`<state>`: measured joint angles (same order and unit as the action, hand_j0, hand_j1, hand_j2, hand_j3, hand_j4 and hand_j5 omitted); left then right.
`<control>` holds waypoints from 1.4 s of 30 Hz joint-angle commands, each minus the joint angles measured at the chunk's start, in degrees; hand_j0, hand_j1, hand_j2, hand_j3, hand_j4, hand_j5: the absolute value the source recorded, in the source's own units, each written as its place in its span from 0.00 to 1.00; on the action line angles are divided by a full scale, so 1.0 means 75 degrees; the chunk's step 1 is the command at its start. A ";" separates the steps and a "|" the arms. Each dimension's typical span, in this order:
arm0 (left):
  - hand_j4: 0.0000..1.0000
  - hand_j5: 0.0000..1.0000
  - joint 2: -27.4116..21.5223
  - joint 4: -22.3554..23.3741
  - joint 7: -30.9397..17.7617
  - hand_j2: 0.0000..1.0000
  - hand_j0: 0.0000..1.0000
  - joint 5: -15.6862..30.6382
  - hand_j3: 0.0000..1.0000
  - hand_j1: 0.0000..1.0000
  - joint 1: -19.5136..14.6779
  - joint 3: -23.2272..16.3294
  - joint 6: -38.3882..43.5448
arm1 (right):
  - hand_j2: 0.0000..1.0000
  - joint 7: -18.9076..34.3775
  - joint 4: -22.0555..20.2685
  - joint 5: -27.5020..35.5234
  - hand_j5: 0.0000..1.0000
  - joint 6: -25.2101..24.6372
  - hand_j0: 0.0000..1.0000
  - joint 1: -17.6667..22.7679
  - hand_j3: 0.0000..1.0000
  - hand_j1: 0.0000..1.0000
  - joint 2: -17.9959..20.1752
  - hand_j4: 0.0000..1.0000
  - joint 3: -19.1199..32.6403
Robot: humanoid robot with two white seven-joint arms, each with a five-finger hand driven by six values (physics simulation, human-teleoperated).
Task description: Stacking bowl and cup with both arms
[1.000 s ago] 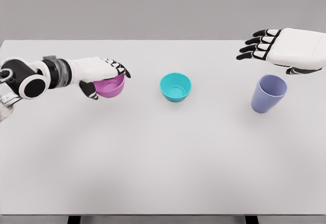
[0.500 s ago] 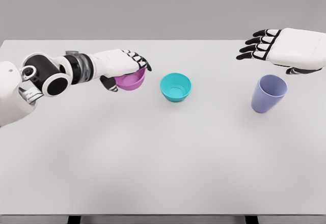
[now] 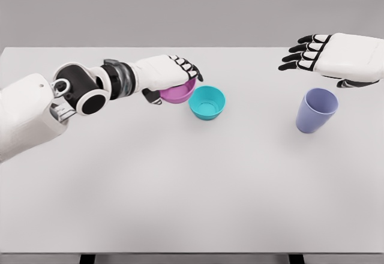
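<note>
the left robot hand (image 3: pixel 171 75) grips the pink bowl (image 3: pixel 178 91), its fingers curled over the far rim and the thumb hooked under the near side. the bowl hangs in this grasp, tilted a little, with only its lower right part visible below the palm. its right edge sits just beside the left rim of the teal bowl (image 3: pixel 207 102), and from this view it is hard to tell whether the two touch. the teal bowl stands upright on the white worktop (image 3: pixel 192 186), near the middle and toward the far side, with its mouth facing up. the left arm reaches in from the lower left across the worktop. the right robot hand (image 3: pixel 336 57) hovers at the far right, palm down, fingers stretched out and relaxed, holding nothing. the lavender cup (image 3: pixel 316 110) stands upright on the worktop just below and slightly left of that hand, apart from it, and well apart from the two bowls.
</note>
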<state>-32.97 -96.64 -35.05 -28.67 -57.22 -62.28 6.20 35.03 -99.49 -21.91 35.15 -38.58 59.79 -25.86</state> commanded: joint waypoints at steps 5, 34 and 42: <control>0.73 0.73 0.0389 0.0206 0.0006 0.73 0.73 -0.0033 0.73 0.73 0.0000 -0.0016 0.0005 | 1.00 -0.0004 0.0000 0.0027 1.00 -0.0020 1.00 0.0000 1.00 1.00 0.0008 1.00 0.0003; 0.74 0.74 0.1795 0.2116 0.0006 0.74 0.74 -0.0033 0.74 0.74 0.0105 -0.0039 -0.0018 | 1.00 -0.0004 0.0047 0.0015 1.00 -0.0020 1.00 0.0387 1.00 1.00 0.0208 1.00 0.0015; 0.74 0.74 0.1971 0.2175 0.0006 0.74 0.74 -0.0045 0.74 0.74 0.0094 -0.0027 -0.0018 | 1.00 -0.0004 0.0047 0.1584 1.00 -0.0020 1.00 0.0856 1.00 1.00 0.1286 1.00 0.0764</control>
<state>-18.48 -80.44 -35.04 -28.93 -56.51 -62.57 6.12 35.03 -99.46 -14.72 35.17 -31.90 67.98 -21.49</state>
